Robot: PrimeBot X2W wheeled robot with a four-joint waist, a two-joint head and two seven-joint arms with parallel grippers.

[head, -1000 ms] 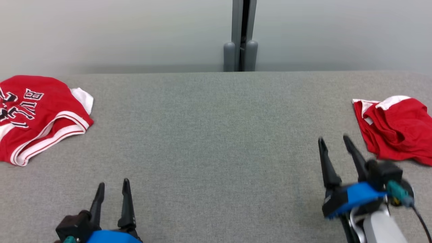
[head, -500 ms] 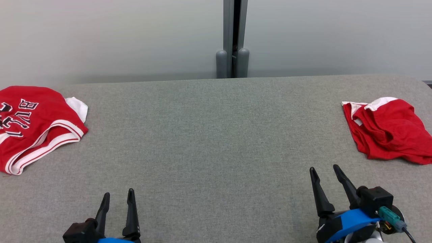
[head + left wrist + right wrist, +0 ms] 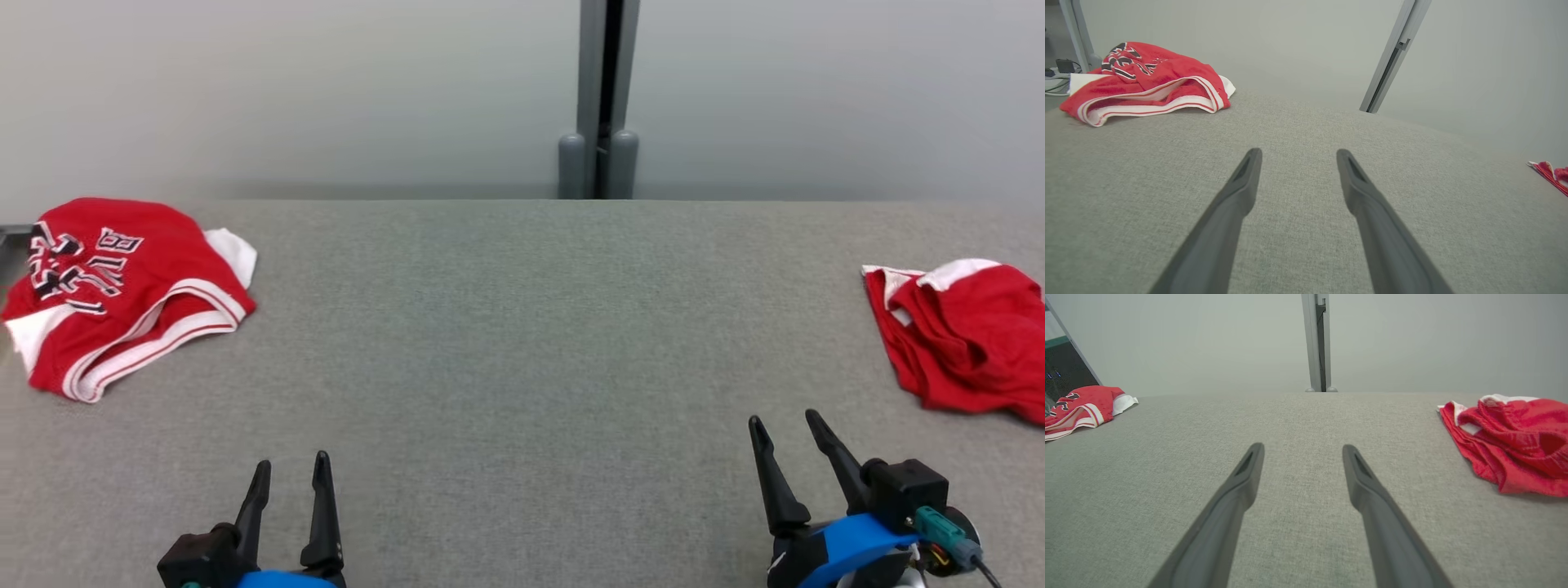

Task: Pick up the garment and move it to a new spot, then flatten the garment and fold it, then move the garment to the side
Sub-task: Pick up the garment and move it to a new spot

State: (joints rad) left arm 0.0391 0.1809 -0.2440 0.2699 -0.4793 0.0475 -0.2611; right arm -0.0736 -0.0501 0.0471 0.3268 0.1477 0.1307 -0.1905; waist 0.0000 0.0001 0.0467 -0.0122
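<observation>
A crumpled red garment (image 3: 967,343) with white trim lies at the table's right edge, also in the right wrist view (image 3: 1511,445). A folded red jersey (image 3: 122,286) with white bands and black lettering lies at the far left (image 3: 1147,81). My right gripper (image 3: 782,417) stands open and empty at the lower right, short of the crumpled garment and to its left (image 3: 1303,446). My left gripper (image 3: 292,460) is open and empty at the lower left, well short of the jersey (image 3: 1298,151).
Grey fabric covers the table (image 3: 522,343), which runs wide between the two garments. Behind its far edge stands a pale wall with a grey vertical post (image 3: 600,98). Cables lie past the table's left end (image 3: 1055,79).
My right gripper has drawn back from beside the crumpled garment toward the near edge. The head camera has shifted, so the whole scene sits further right. Both grippers stay open.
</observation>
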